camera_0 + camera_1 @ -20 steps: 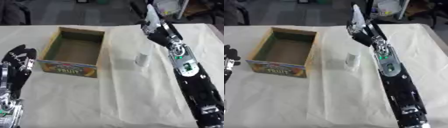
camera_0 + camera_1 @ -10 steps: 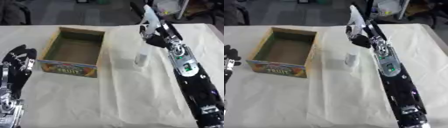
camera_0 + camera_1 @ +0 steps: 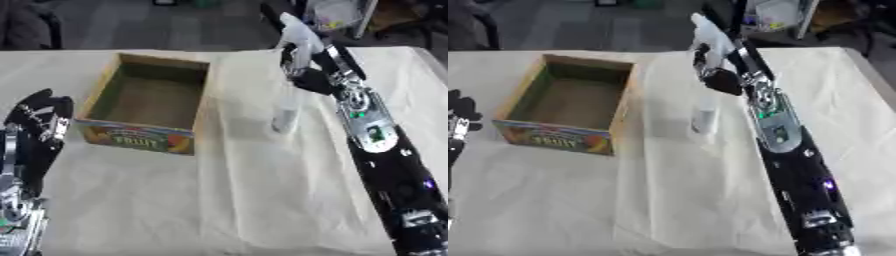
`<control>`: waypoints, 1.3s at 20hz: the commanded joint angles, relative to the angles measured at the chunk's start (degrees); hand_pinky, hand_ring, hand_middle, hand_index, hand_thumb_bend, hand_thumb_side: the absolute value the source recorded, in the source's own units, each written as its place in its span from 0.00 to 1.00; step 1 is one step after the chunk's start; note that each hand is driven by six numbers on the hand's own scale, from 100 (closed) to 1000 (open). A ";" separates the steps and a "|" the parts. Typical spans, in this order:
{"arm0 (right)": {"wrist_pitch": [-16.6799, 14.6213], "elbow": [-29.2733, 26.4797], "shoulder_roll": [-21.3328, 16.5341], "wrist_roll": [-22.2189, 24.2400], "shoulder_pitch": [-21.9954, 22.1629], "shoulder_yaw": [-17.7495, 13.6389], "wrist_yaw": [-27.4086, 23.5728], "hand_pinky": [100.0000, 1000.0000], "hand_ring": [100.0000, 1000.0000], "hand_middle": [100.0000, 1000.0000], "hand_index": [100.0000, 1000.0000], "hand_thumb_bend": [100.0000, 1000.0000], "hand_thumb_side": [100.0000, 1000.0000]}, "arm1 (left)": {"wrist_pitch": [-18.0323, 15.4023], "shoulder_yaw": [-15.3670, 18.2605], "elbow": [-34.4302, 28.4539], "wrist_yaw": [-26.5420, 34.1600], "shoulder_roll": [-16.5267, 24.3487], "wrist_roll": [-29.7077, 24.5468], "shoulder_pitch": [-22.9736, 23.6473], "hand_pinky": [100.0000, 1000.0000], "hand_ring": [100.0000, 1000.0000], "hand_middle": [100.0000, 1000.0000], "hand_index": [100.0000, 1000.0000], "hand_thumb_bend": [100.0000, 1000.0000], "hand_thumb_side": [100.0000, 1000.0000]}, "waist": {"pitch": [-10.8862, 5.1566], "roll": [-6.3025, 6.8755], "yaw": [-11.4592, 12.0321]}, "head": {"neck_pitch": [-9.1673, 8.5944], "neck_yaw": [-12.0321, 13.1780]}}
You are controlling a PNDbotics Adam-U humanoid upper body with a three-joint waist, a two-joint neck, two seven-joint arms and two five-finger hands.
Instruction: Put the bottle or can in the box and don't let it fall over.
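Note:
A pale, clear bottle (image 3: 284,114) stands upright on the cloth, to the right of an open cardboard box (image 3: 136,137) with a fruit label on its front wall. The box is empty inside. My right arm runs up from the lower right corner. My right hand (image 3: 304,59) is at the bottle's spray top, fingers curled around the neck, its dark thumb side close to the bottle's neck. It is closing on the bottle. My left hand (image 3: 37,131) rests open at the lower left, fingers up, beside the box.
A cream cloth (image 3: 219,200) covers the table, with a fold line running down past the box's right side. Dark floor and clutter (image 3: 776,15) lie beyond the far edge.
My right hand has come down and nearer, closing on the bottle's top. The bottle has turned, its spray head now pointing left; the box and my left hand have stayed where they were.

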 commanded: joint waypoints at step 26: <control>-2.83 -1.95 -1.77 6.62 -1.20 -0.24 -0.73 0.87 1.00 0.87 0.99 0.00 0.06 | -0.04 -0.13 -0.85 0.08 0.66 -0.08 -0.78 0.61 0.60 0.65 0.79 0.49 0.56 | -0.54 0.23 -0.15 | 0.14 -0.02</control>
